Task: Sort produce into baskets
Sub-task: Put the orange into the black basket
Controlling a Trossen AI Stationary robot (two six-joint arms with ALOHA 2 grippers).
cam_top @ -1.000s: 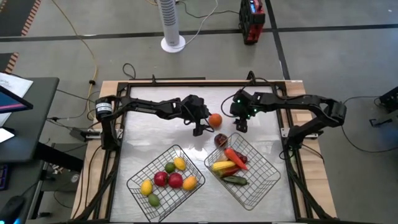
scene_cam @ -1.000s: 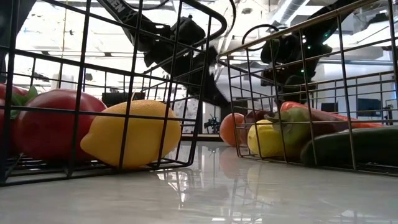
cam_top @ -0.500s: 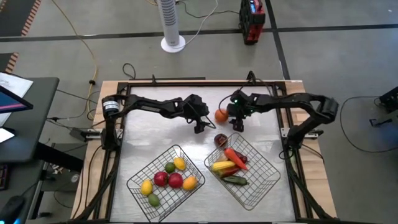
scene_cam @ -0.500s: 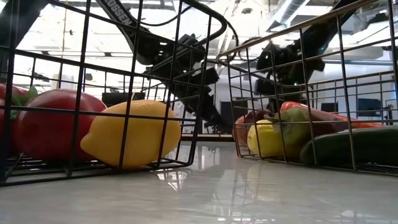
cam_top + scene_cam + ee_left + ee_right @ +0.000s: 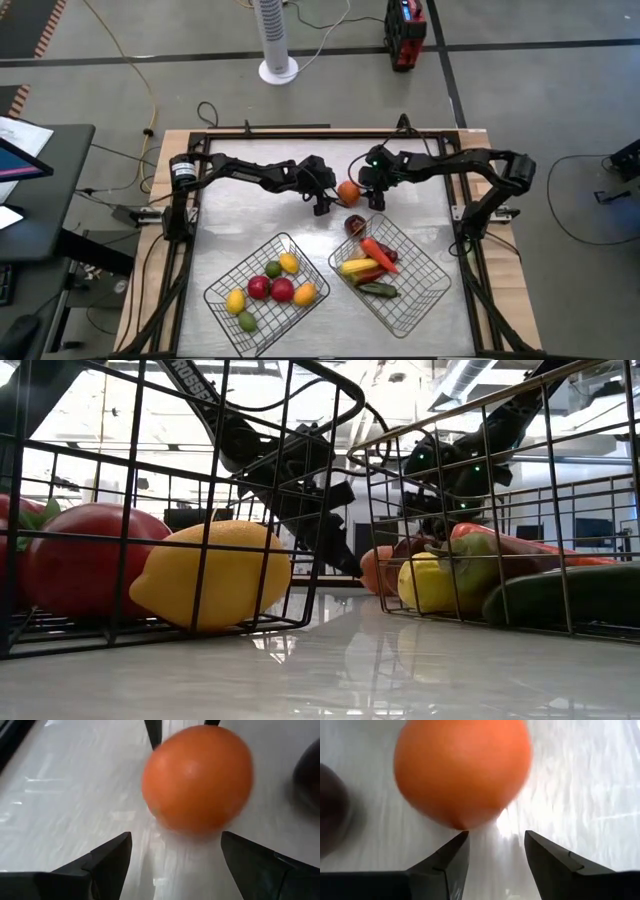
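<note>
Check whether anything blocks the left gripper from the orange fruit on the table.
Nothing visible does. The orange fruit lies on bare table straight ahead of the left gripper, whose jaws stand open. The right gripper is at the fruit's far side.

Orange round fruit (image 5: 462, 770) resting on the pale bench (image 5: 580, 780), just beyond the parted fingers (image 5: 445, 865) of the right gripper (image 5: 495, 850).

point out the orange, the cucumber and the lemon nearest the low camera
orange (image 5: 347, 191), high view, middle of its top
cucumber (image 5: 379, 290), high view, middle of its length
lemon (image 5: 212, 575), low view, middle of its near side
</note>
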